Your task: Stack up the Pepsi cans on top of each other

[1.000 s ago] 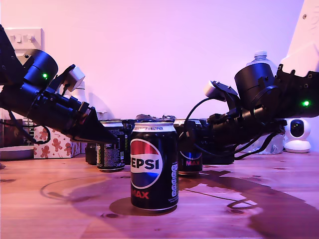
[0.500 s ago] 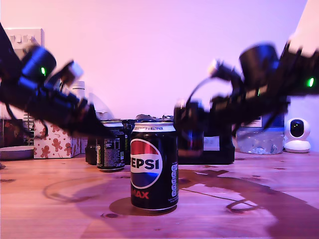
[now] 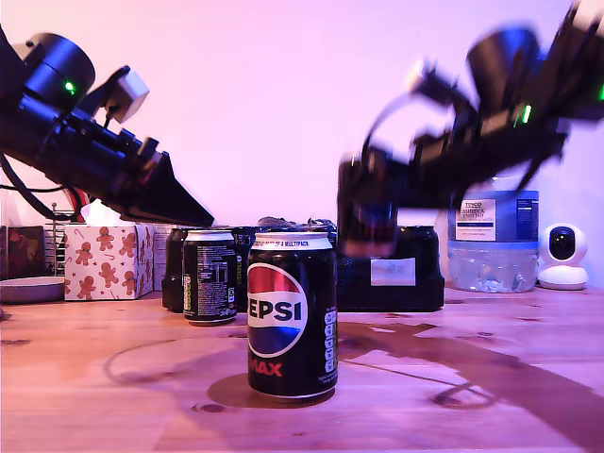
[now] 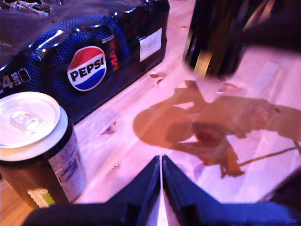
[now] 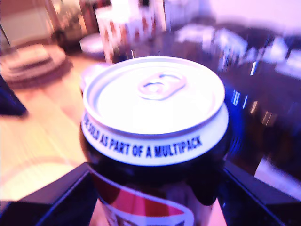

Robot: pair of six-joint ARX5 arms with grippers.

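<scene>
My second pincer (image 5: 155,188) grips a Pepsi can (image 5: 155,141) between its jaws, lifted above the surface (image 3: 472,377) at the exterior view's right. My first pincer (image 4: 161,188) is closed and empty, hanging above a second can (image 4: 35,150) standing beside the multipack (image 4: 84,61). A third can (image 3: 291,316) stands in front, centre.

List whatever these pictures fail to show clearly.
- Held Pepsi can: motion-blurred in the exterior view; its base is cut off by the second wrist view's edge.
- My second tool: motion-blurred in the exterior view.
- Multipack: partly hidden behind the front can in the exterior view.
</scene>
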